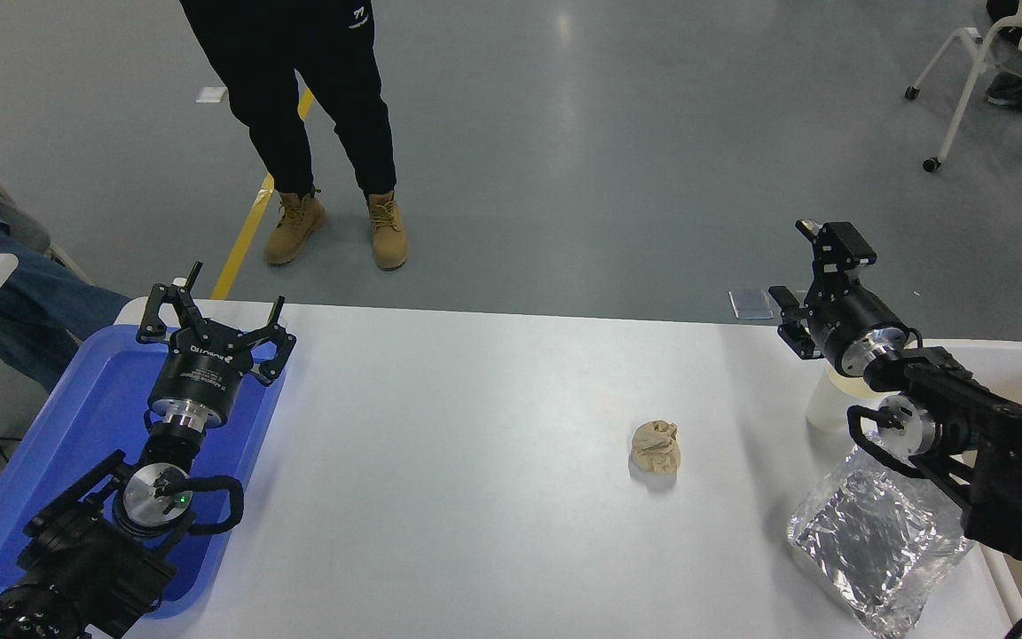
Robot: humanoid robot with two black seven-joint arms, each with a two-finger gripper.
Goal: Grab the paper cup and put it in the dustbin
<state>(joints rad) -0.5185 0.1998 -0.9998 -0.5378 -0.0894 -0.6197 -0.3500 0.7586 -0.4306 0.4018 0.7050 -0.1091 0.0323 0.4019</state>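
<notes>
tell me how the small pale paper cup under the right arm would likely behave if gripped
The small pale tapered paper cup looks thin-walled, so it probably crushes under a firm squeeze. It stands upright and seems empty and light, so a sideways nudge could tip it. The right gripper hangs above and beyond it, not touching.

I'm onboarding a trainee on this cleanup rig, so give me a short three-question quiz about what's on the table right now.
1. True or false: the left pincer hangs over the blue tray.
2. Which lies nearest the crumpled paper ball? A the blue tray, B the foil bag, C the left pincer.
3. What partly hides the paper cup?
Key: 1 true; 2 B; 3 the right arm.
</notes>
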